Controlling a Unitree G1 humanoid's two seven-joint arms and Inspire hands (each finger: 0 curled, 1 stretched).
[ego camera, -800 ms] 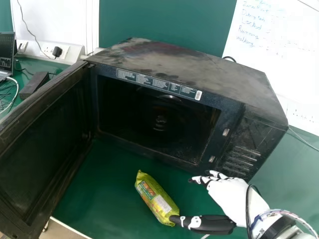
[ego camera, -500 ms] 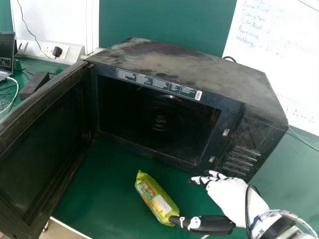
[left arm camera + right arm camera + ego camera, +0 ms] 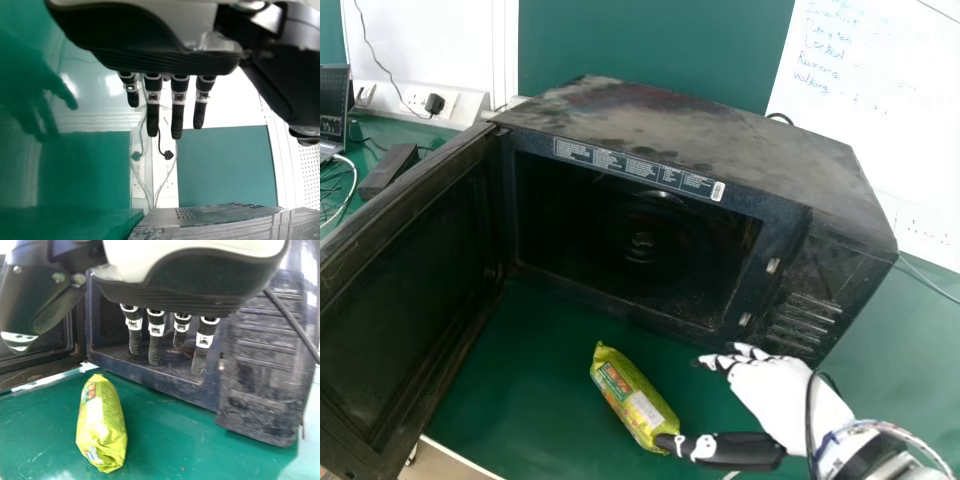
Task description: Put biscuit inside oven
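The yellow-green biscuit packet (image 3: 632, 397) lies on the green table in front of the black oven (image 3: 690, 140), whose door (image 3: 410, 290) stands wide open at the left. My right hand (image 3: 785, 400) is right of the packet, fingers straight, its thumb at the packet's near end; I cannot tell whether they touch. In the right wrist view my hand (image 3: 180, 295) has its fingers extended, with the packet (image 3: 101, 425) on the table and the oven cavity behind. My left hand (image 3: 160, 60) has straight fingers and holds nothing in the left wrist view.
A laptop (image 3: 334, 110), cables and a black adapter (image 3: 390, 170) are at the far left. A socket strip (image 3: 445, 103) runs along the wall behind. A whiteboard (image 3: 880, 120) stands behind the oven at the right.
My right hand has shifted slightly to the left, its thumb moving a little along the packet's near end. The packet and oven have stayed in place.
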